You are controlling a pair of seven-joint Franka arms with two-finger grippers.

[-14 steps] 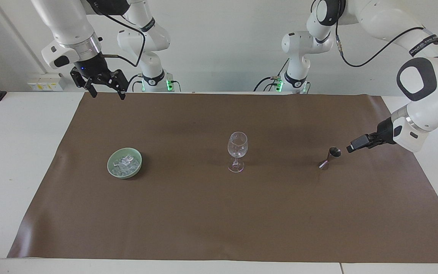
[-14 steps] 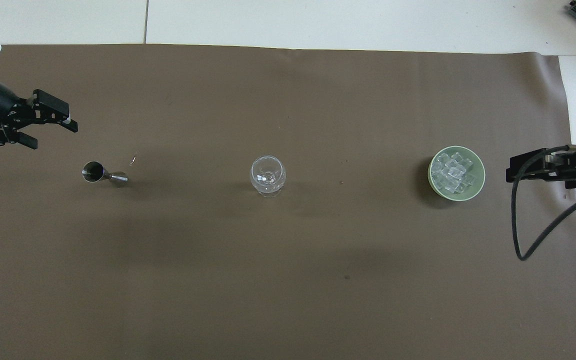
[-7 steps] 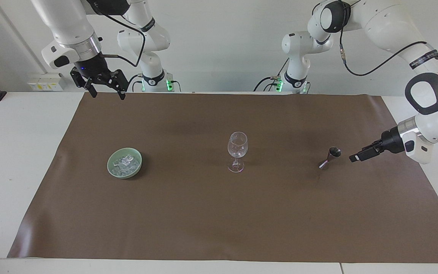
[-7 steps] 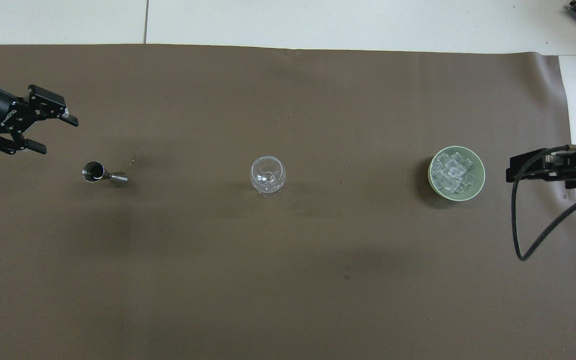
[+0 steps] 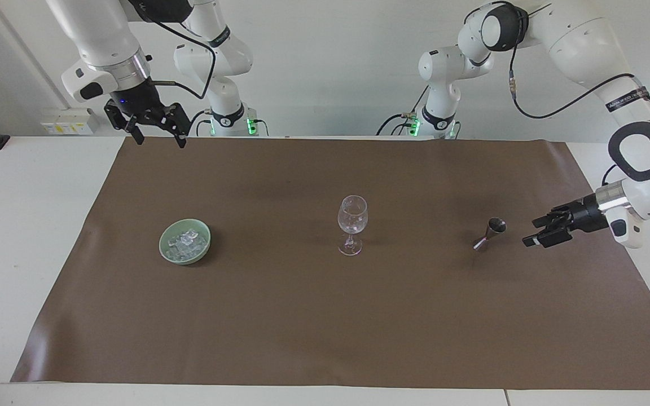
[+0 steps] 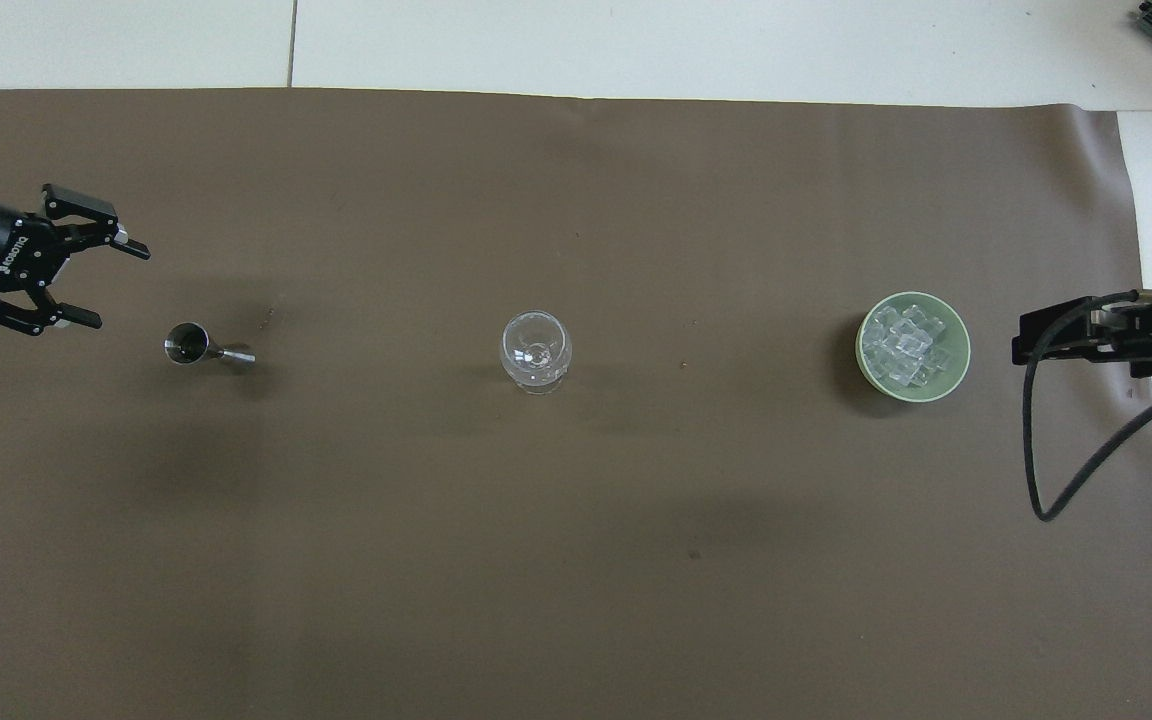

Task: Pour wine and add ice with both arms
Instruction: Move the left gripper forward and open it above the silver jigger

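Left gripper (image 5: 539, 231) is low over the brown mat (image 5: 325, 316) at the left arm's end of the table, fingers spread wide and holding nothing, pointed at the small metal jigger (image 5: 491, 232). The jigger stands on the mat just beside those fingertips, not touched. From above, the 2 fingers (image 6: 126, 247) fork apart clearly, with the jigger (image 6: 198, 346) lying a little clear of them.

In the middle of the mat stands the stemmed wine glass (image 5: 352, 224), upright, well apart from both grippers.

Toward the right arm's end sits the pale green bowl (image 5: 166, 252), and the ice (image 5: 187, 241) is piled inside it, a heap of clear cubes (image 6: 904, 345) filling the bowl (image 6: 954, 377).

Right gripper (image 5: 158, 135) waits high up over the mat's edge at the right arm's end, jaws apart, empty, well clear of the bowl. Bowl, glass and jigger form 1 row across the mat, all 3 at about the same distance from the robots
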